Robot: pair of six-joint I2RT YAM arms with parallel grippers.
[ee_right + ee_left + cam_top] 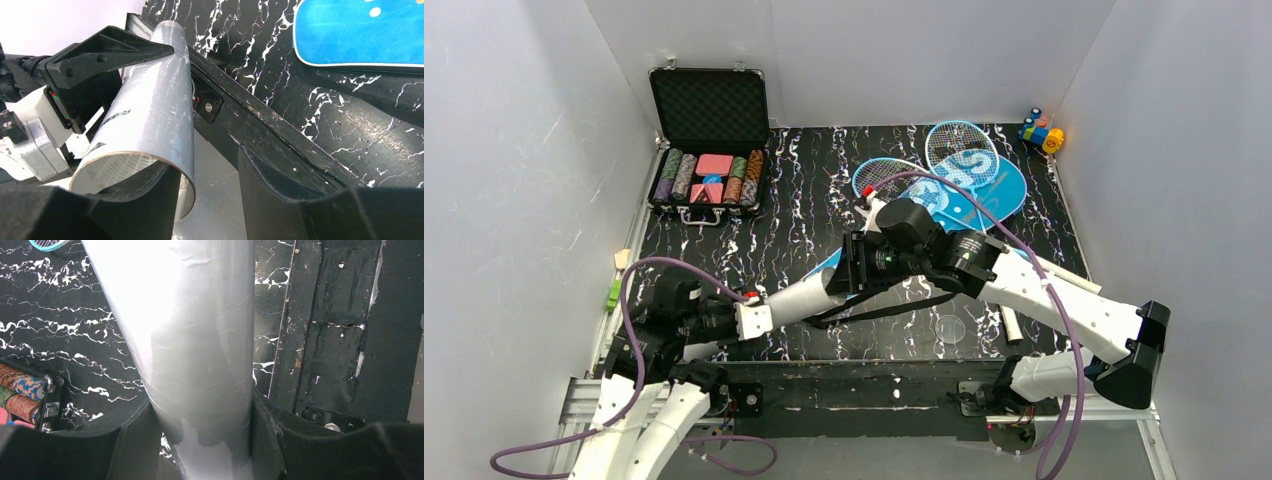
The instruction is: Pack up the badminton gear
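Nearest the bases, the left gripper (pixel 202 437) was clamped on the long, glossy white tube (pixel 185 340). A finger pressed each side, holding it slantwise above the black marbled table (pixel 60 340). The tube's open end pointed at the right gripper (pixel 205 170). Its jaws stood apart with the tube's rim between them, one finger at the mouth. A white lattice showed inside the tube, too unclear to name.

The step looked like a handover, or a reach into the tube. Doing it well meant the left arm holding steady until the right closed squarely on the wall, gently enough not to crush it.

Farther off lay the blue racket-shaped fabric bag (pixel 984 195), with the two blue-framed rackets (pixel 957 142) at its far side, the bag's narrow end reaching close to the tube.
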